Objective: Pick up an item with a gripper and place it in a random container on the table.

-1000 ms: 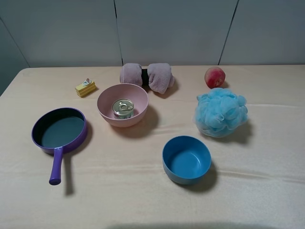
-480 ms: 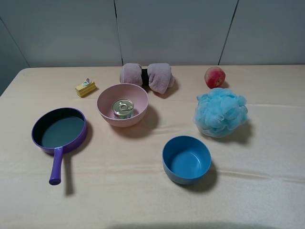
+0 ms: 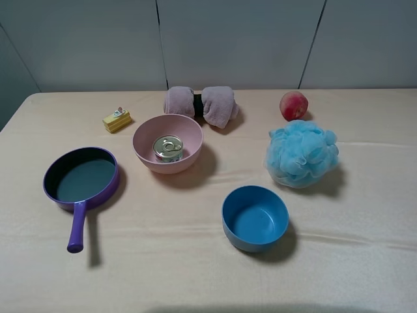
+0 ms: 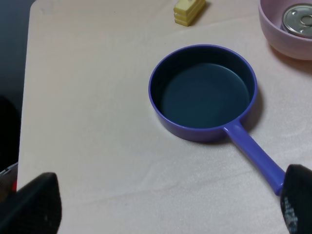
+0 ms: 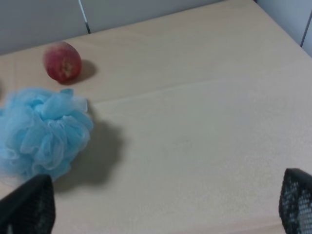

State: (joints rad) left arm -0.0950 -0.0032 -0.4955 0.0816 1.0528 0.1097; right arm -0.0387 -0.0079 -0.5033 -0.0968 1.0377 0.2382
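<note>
Jaws of the right gripper spread wide, empty, tips showing only at the two lower corners of the right wrist view, over bare worktop. Blue puff near one tip, red apple beyond it, apart from the puff.

Jaws of the left gripper likewise wide apart and holding nothing, dark tips at the corners of the left wrist view. Purple pan lying just ahead of them, handle running toward one tip and ending just beside it; touching or not, cannot tell. Yellow block past the pan, well clear of it.

Neither arm visible from the high camera. Can resting upright inside the pink bowl, silver pull-tab lid up, greenish label just showing on its side. Bowl standing left of centre, between the yellow block and the rolled pink towel behind it, pan to its front left. Blue bowl empty, nearer the front, right of centre. Puff right of the pink bowl, apple behind the puff near the back edge.
</note>
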